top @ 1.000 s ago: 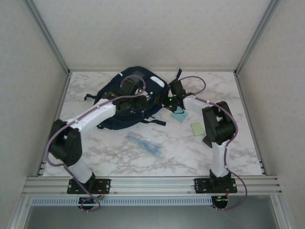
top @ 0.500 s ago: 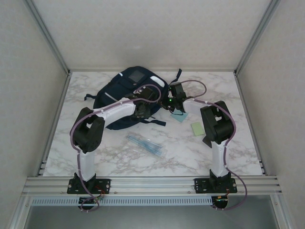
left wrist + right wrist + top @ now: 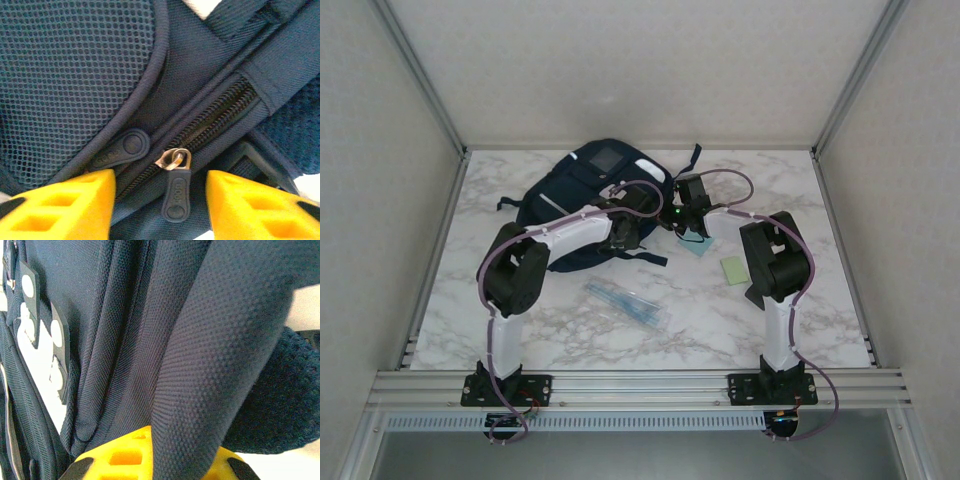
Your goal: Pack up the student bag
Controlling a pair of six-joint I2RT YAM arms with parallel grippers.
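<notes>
The student bag [image 3: 582, 185], dark navy with a grey patch, lies at the back of the marble table. My left gripper [image 3: 623, 232] is at the bag's near side. In the left wrist view its yellow fingers [image 3: 60, 205] stand apart, open, on either side of a dark zipper pull [image 3: 176, 192] on a brass slider, touching neither. A second pull [image 3: 120, 150] lies just left of the zipper. My right gripper [image 3: 672, 215] is at the bag's right side. Its yellow fingers [image 3: 120, 455] are shut on a thick fold of the bag's navy fabric [image 3: 200, 390].
On the table [image 3: 820, 320] right of the bag lie a teal pad [image 3: 698, 243] and a light green pad [image 3: 734, 270]. A clear pouch of pens [image 3: 625, 303] lies in front of the bag. Enclosure walls and posts stand on three sides.
My left arm has folded in and its gripper has come off the top of the bag down to the near side. The right arm has hardly moved.
</notes>
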